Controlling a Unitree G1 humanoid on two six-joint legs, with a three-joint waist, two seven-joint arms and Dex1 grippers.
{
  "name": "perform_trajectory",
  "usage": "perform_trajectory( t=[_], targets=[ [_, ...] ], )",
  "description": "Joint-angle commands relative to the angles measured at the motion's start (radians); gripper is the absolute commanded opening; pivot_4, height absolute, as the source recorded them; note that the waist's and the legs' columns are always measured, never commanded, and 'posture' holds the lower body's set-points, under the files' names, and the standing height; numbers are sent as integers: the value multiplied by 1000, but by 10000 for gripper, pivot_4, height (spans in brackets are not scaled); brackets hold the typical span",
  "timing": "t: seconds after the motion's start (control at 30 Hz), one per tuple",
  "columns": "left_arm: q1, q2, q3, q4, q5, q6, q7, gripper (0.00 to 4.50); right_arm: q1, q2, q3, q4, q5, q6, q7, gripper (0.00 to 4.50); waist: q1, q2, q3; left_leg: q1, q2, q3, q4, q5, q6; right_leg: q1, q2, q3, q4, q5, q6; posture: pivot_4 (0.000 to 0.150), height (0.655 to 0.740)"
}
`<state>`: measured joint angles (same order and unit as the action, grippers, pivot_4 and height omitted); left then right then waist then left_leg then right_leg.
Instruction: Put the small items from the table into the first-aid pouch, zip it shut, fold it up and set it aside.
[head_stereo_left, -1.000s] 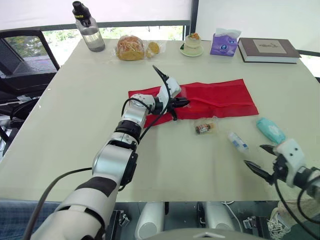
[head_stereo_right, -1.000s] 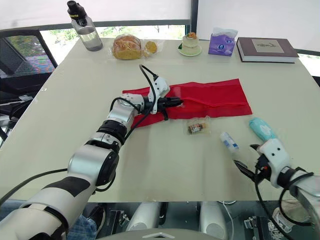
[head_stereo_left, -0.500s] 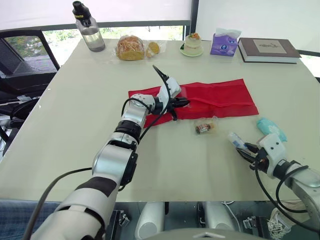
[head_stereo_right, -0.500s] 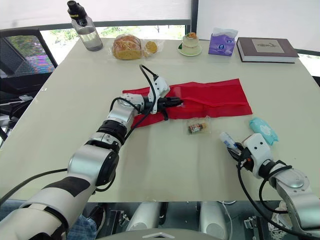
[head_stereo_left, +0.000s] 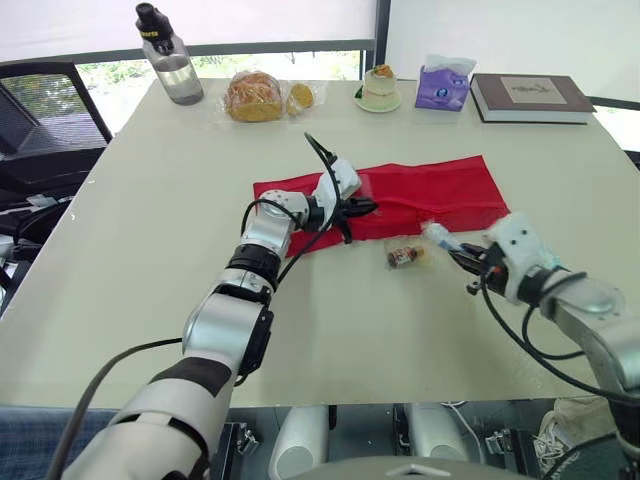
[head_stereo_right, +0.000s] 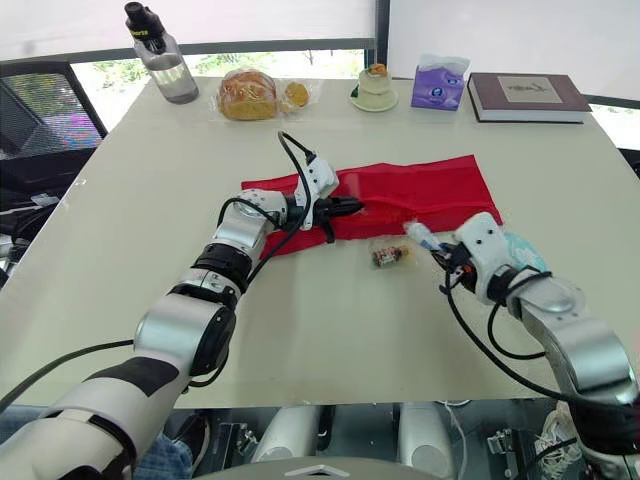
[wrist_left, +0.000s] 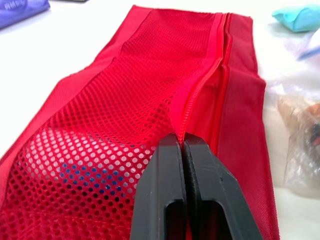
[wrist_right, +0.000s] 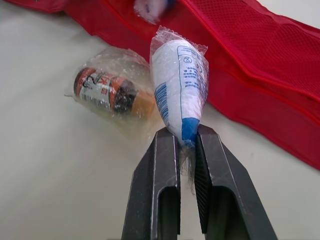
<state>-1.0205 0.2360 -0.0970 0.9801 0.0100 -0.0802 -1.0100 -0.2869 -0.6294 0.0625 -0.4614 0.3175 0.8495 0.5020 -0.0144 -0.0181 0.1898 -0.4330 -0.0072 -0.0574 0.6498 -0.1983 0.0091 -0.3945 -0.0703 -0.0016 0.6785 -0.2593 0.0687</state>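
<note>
Beside red mesh pouch, my right gripper has arrived pinching white-blue wrapped tube; left gripper pinches zip, seemingly ready.

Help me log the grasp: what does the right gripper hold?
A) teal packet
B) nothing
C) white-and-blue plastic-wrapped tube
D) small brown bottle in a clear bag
C: the right gripper pinches the blue end of the white-and-blue plastic-wrapped tube; the small bagged brown bottle lies free beside it.
</note>
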Motion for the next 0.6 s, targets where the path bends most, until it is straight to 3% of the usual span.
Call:
perform_trajectory(
  t=[0.03,0.6],
  targets=[
    [-6,-15,-3,-71,-16,-9,-4,0,-104,30,84,61,-54,36,-30,99,1,0,0,0,0,-1,0,0,0,0,0,0,0,0,0,1500,7332],
    [42,-87,-35,-226,-28,66,15,0,-383,308,141,445,-219,2,-203,99,-3,1,0,0,0,-1,-1,0,0,-2,0,0,1,0,0,1500,7332]
  ],
)
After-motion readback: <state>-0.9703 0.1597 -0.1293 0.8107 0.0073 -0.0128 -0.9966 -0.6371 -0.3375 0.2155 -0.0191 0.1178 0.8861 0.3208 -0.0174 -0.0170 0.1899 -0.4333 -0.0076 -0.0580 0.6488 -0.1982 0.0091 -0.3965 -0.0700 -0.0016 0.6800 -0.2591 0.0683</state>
